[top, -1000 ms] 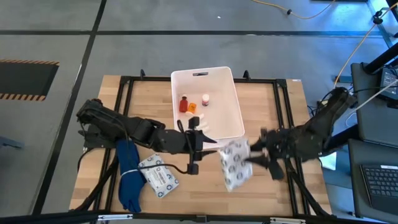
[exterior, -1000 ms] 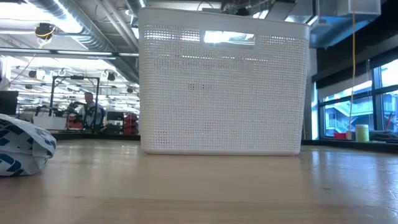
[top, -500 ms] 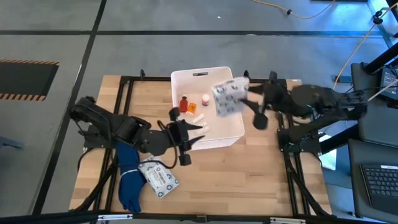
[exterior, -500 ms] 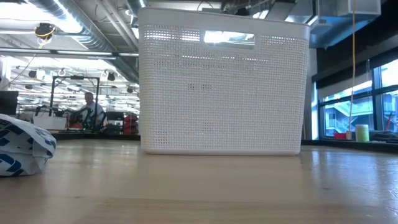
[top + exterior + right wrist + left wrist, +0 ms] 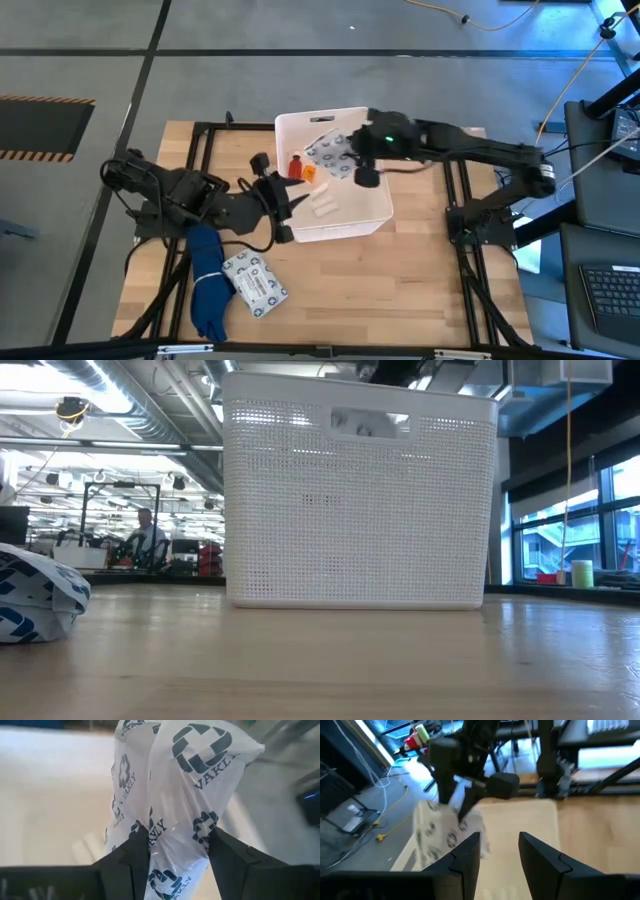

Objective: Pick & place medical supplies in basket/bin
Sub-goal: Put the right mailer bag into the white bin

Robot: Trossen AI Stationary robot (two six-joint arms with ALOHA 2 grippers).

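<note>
Two arms in frame from where I sit. Right gripper (image 5: 352,158) is over the white tub (image 5: 372,130), its fingers (image 5: 127,855) pinching a soft white packet (image 5: 170,780) printed with dark crosses and "VAKLY"; the packet hangs forward of the fingertips, above the tub's interior. Left gripper (image 5: 290,200) sits at the tub's near left wall, fingers (image 5: 470,852) spread with nothing between them, pointing across the tub toward the right gripper. Ahead of the left gripper, inside the tub: red bottle (image 5: 295,166), an orange item (image 5: 309,173) touching it, and short white cylinders (image 5: 322,205). Behind the left gripper, on the wooden table (image 5: 420,290), I see a second printed packet (image 5: 255,282) just beside a blue glove (image 5: 208,282).
</note>
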